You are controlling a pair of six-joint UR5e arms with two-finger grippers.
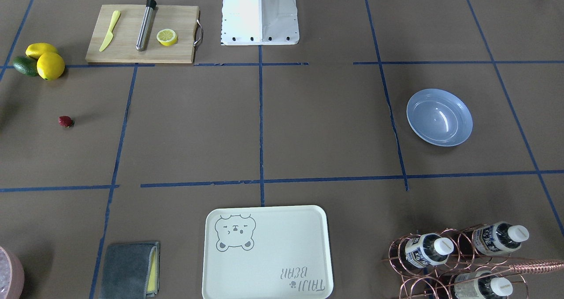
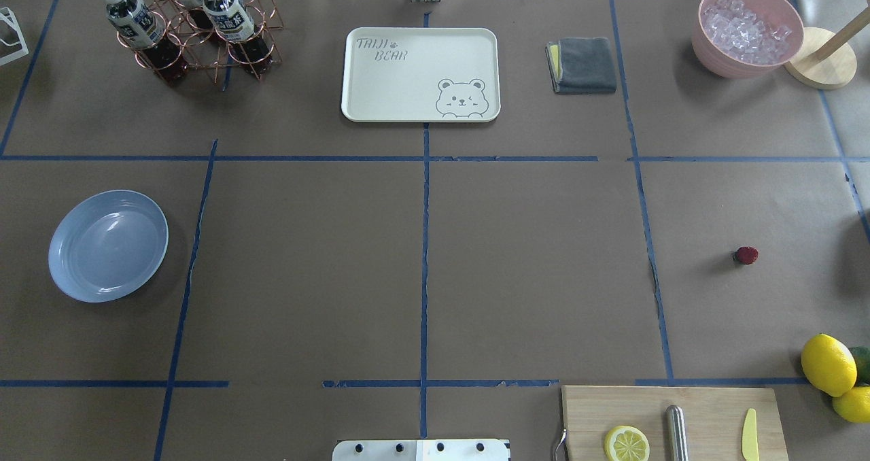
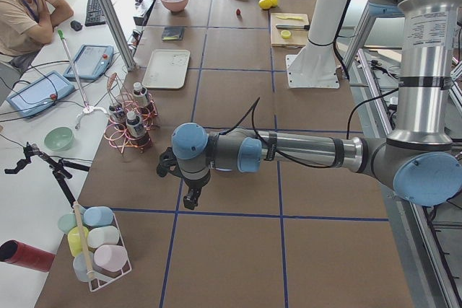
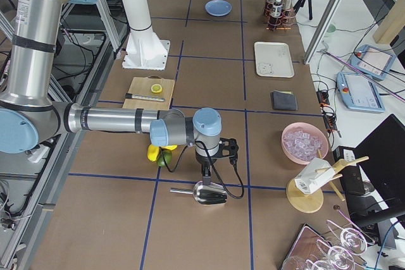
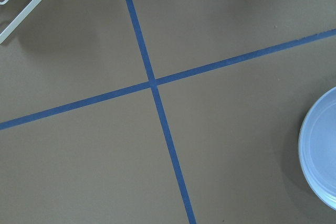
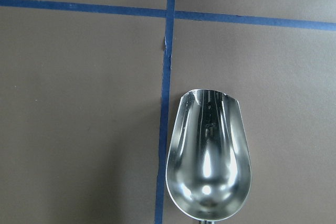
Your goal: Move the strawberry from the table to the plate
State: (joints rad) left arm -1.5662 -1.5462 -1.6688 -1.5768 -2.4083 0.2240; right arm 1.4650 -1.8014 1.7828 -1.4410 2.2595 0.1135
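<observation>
Dark-red strawberry (image 2: 746, 255) untouched on the table (image 2: 530, 277) far right, plate (image 2: 107, 245) bare at left; left gripper (image 3: 190, 198) and right gripper (image 4: 205, 170) are both parted.

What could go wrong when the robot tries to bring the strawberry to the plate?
1. The strawberry is tiny and rounded, so it may slip out of a grasp or roll away.
2. It lies on the robot's right side and the light-blue plate far on the left, so the carry is long and a drop is possible.
3. The lemons nearby might be bumped on approach.
</observation>
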